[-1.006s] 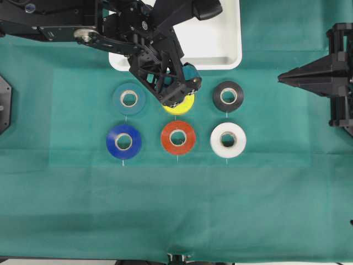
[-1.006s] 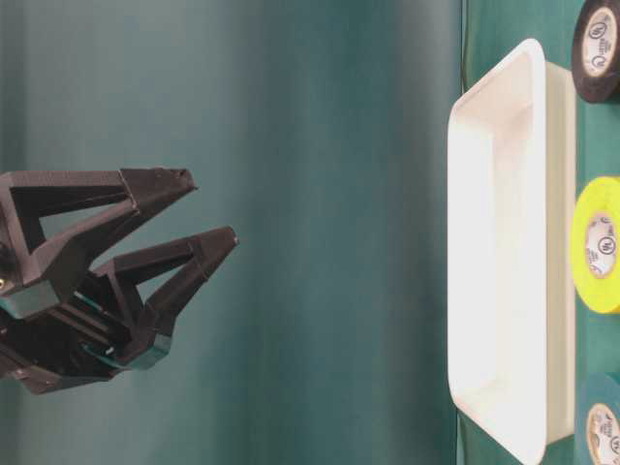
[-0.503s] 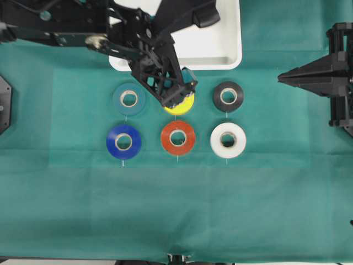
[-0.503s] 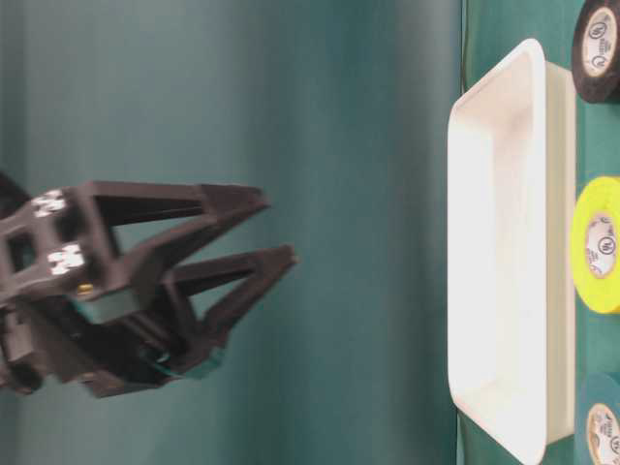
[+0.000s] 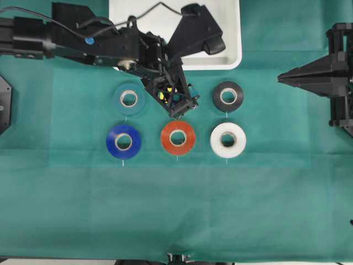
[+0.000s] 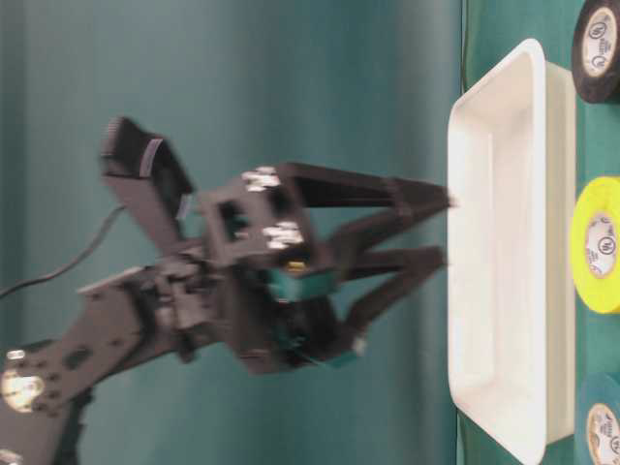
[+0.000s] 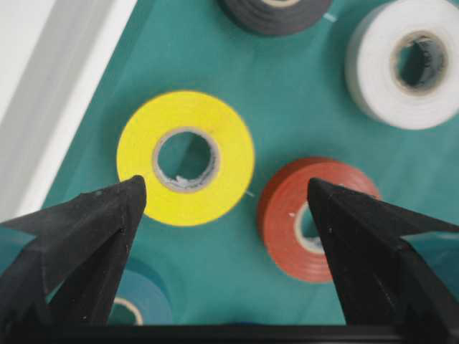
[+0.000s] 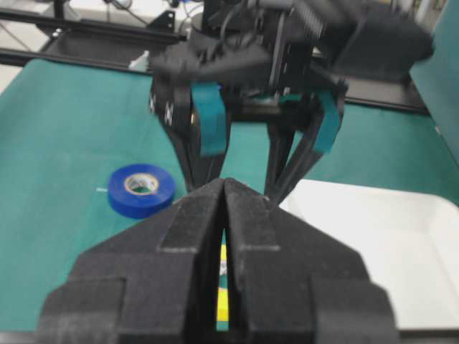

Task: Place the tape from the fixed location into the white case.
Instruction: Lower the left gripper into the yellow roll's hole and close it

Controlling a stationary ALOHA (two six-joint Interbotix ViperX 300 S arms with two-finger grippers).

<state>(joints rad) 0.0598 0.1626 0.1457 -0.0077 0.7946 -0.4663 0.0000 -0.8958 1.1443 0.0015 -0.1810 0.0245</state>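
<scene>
In the overhead view the black left gripper point(image 5: 179, 102) and its wrist cover almost all of the bright yellow roll of tape with a pale cardboard core point(image 5: 161, 95), so only slivers of yellow show through the linkage; the same arm hides part of the large shallow white rectangular plastic tray point(image 5: 231, 33), whose far edge is cut off by the frame; the table-level view is blurred around the arm and crops the yellow roll at its right edge; the left wrist view shows the yellow roll point(image 7: 186, 158) whole, lying flat on the green cloth point(image 5: 176, 210) just beside the tray's rim, with the left fingertips point(image 7: 122, 197) spread wide, 1 at the roll's edge and the other over the orange-red roll point(image 7: 305, 218), nothing between them, and whether they touch anything cannot be told; the white roll point(image 7: 405, 64) and the black roll point(image 5: 228, 96) are cropped there; the right gripper point(image 5: 284, 78) sits at the right edge, its 2 jaws pressed together on nothing; compared with 1 second ago the left gripper has dropped lower over the yellow roll, covering more of it from above, while the 6 rolls and the right gripper have not shifted.
</scene>
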